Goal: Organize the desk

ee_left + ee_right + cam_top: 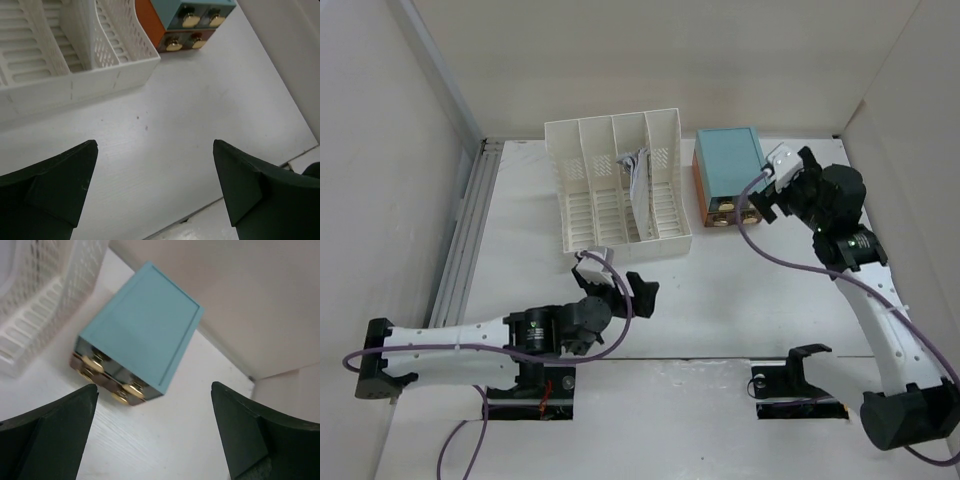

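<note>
The desk (pixel 750 290) is a broad white tabletop. My left gripper (pixel 620 288) hovers well above it in front of the white file rack (pixel 615 185). In the left wrist view my left gripper (pixel 155 145) is open over bare desk (pixel 200 100), with nothing between the fingers. My right gripper (pixel 782 190) is raised beside the right front corner of the teal-topped box (pixel 728 165). The right wrist view shows my right gripper (pixel 154 386) open and empty above the desk (pixel 165 440), with the box (pixel 142 320) just beyond it.
The rack (pixel 75 60) holds a pale bundle (pixel 638 175) in its third slot. The box's orange drawers carry gold knobs (pixel 182 30). Beige walls close in the left, back and right. A metal rail (pixel 470 220) runs along the left. A black bracket (pixel 795 375) sits near the front edge.
</note>
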Controlling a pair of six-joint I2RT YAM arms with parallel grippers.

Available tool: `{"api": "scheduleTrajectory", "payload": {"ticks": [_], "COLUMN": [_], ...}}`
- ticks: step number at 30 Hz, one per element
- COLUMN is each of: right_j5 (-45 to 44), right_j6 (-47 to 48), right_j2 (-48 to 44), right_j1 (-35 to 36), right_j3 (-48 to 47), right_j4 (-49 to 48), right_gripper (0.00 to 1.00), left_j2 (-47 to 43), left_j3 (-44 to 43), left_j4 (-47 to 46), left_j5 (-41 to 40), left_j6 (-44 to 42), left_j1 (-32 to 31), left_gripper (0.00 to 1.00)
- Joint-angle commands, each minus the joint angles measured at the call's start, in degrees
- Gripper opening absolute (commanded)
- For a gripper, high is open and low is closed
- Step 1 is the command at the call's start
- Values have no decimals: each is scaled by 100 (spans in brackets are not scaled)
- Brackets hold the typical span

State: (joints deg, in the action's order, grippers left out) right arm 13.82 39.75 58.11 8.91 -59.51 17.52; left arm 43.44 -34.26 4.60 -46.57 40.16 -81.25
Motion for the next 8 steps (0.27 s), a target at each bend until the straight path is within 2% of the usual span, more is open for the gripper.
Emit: {"api": "scheduleTrajectory", "payload": {"ticks": [1,2,4,6,8], "right_j5": [-570,-957,-961,-611,-556], "right_j6": [-2455,-2654,-2657,-2586,-3137], "right_j2": [43,43,43,-70,-229], "right_j1": [330,409,463,463,463], "right_j3": [-358,-447,-536,-379,42], "right_j4": [-12,-12,111,-79,-283], "right_gripper": [100,100,100,100,100], "left_j2": [164,313,428,490,490], "left_j3": [-870,-1133,-1310,-1512,-1513], "left_j4": [117,242,313,313,384], "left_j5": [-598,-921,-1161,-1162,-1241], "left_j6": [-983,-1175,-1326,-1554,-1555], "left_j1": [31,31,31,31,31], "left_gripper": [100,100,100,100,100]}}
